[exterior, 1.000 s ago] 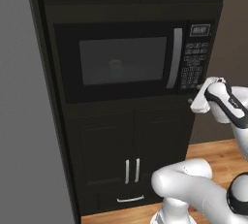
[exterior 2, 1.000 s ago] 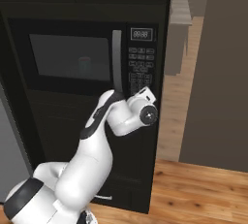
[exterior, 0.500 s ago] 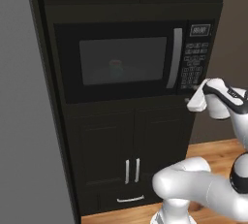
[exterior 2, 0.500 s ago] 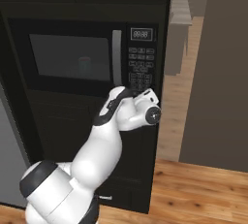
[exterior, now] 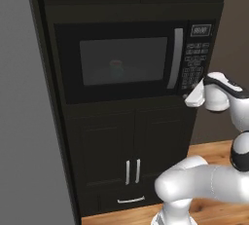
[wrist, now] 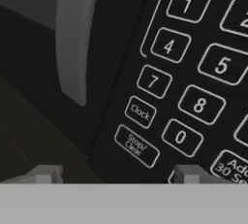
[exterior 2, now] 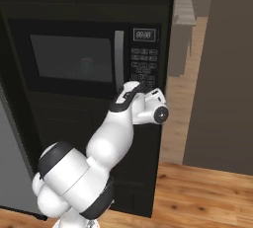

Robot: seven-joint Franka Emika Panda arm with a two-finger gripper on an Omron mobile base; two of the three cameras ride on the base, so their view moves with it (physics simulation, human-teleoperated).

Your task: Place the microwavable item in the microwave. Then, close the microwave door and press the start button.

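Note:
The black microwave [exterior: 121,92] is built into dark cabinets. The microwave door [exterior: 97,80] is closed, its silver bar handle [exterior: 177,58] upright. Through the glass the teal mug, the microwavable item [exterior: 115,67] [exterior 2: 86,66], shows dimly inside. My gripper [exterior: 188,97] [exterior 2: 144,88] is pushed up against the lower keypad [exterior 2: 143,66], open with nothing held. In the hand view the gripper [wrist: 116,174] straddles the Stop/Clear key [wrist: 136,145], with keys 7, 8 and 0 just above. I cannot pick out the start button among the keys.
A grey fridge side [exterior: 24,121] stands at the left. Below the microwave are dark cabinet doors [exterior: 131,160] with short silver handles. Wooden floor [exterior 2: 197,192] and a brown wall [exterior 2: 222,74] lie to the right.
The hand has shifted forward, closer to the lower edge of the keypad. The door stays closed and the mug has not moved.

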